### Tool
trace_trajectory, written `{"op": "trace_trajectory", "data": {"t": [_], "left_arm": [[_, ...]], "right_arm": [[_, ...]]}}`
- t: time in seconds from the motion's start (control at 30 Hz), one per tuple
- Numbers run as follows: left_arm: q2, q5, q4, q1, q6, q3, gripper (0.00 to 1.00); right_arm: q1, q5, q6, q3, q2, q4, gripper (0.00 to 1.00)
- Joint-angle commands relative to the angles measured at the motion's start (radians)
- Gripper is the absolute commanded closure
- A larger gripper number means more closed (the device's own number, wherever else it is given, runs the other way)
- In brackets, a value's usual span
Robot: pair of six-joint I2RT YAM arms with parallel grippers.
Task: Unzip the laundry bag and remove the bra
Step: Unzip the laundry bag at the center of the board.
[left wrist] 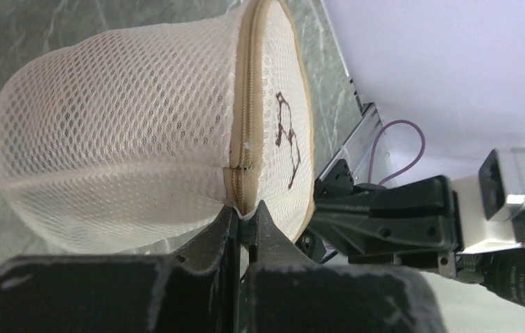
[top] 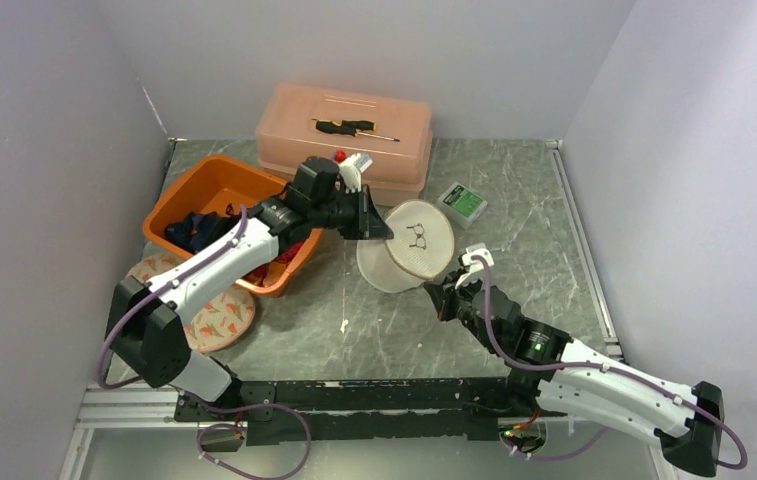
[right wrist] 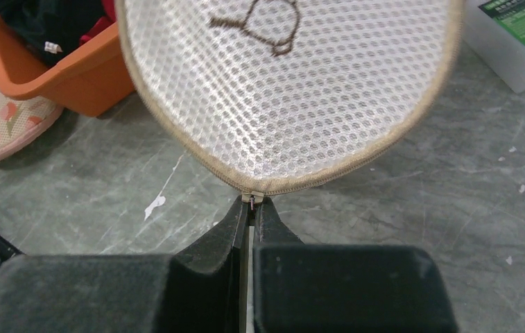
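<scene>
No words, brand names or numbers can be read in any view. The only sign is a brown stitched outline (right wrist: pixel 258 19), bra-shaped, on the flat mesh face of the laundry bag (top: pixel 409 262). The white box (top: pixel 463 204) near the bag carries a green label (right wrist: pixel 523 15) with white lettering, which is too small and blurred to read. A small white tag (right wrist: pixel 53 47) on the dark garment (right wrist: pixel 37 19) in the orange tub (right wrist: pixel 79 80) shows marks that cannot be made out.
</scene>
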Motion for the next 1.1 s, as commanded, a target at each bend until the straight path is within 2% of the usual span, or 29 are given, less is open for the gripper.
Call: {"op": "trace_trajectory", "data": {"t": [0.0,0.2,0.33,0.53,0.67,0.7,0.73,0.83,0.97,1.07], "left_arm": [[0.086,0.128,0.103,0.045,0.056,0.055,0.97],[0.195,0.211,0.268,0.067,-0.023,-0.003,0.80],[0.209,0.214,0.307,0.072,-0.052,-0.036,0.68],[0.067,0.030,0.246,0.078,-0.134,-0.136,0.39],[-0.064,-0.153,0.159,0.081,-0.316,-0.229,0.23],[-0.100,-0.167,0.175,0.081,-0.358,-0.261,0.12],[-0.134,-0.172,0.199,0.081,-0.403,-0.297,0.06],[-0.199,-0.168,0.237,0.063,-0.526,-0.366,0.06],[-0.203,-0.233,0.170,-0.056,-0.579,-0.355,0.06],[-0.198,-0.301,0.264,-0.138,-0.630,-0.391,0.06]], "right_arm": [[0.025,-0.035,-0.011,0.027,0.025,0.086,1.00],[0.062,-0.026,0.046,-0.027,0.063,0.127,1.00],[0.078,-0.015,0.064,-0.038,0.082,0.159,1.00],[0.080,0.015,0.096,-0.062,0.098,0.168,1.00],[0.081,0.031,0.104,-0.069,0.094,0.167,1.00],[0.081,0.035,0.103,-0.067,0.094,0.165,1.00],[0.080,0.039,0.103,-0.064,0.094,0.163,1.00],[0.080,0.046,0.101,-0.060,0.097,0.158,1.00],[0.080,0.055,0.106,-0.058,0.108,0.159,1.00],[0.081,0.054,0.111,-0.055,0.121,0.162,1.00]]}}
